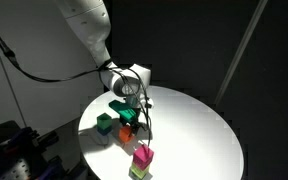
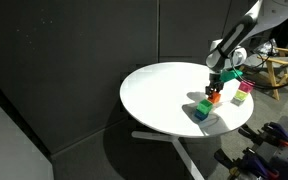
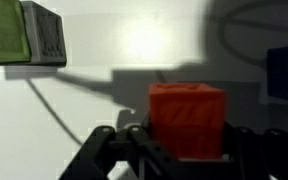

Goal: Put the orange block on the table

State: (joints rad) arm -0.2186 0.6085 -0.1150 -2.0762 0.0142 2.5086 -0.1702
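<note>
The orange block (image 3: 187, 120) is a small orange-red cube held between my gripper's (image 3: 184, 150) dark fingers in the wrist view. In both exterior views the gripper (image 1: 129, 115) (image 2: 216, 88) points down over the round white table (image 1: 194, 130) (image 2: 154, 95), with the orange block (image 1: 126, 131) (image 2: 215, 98) at its tips, low over the tabletop or on it. I cannot tell whether the block touches the surface.
A green cube (image 1: 105, 121) (image 2: 203, 104) stands close beside the gripper. A pink cube (image 1: 144, 155) (image 2: 246, 85) sits near the table's edge on a yellow-green one. The wrist view shows a green cube (image 3: 24, 33) at top left and a blue object (image 3: 284, 75) at the right edge.
</note>
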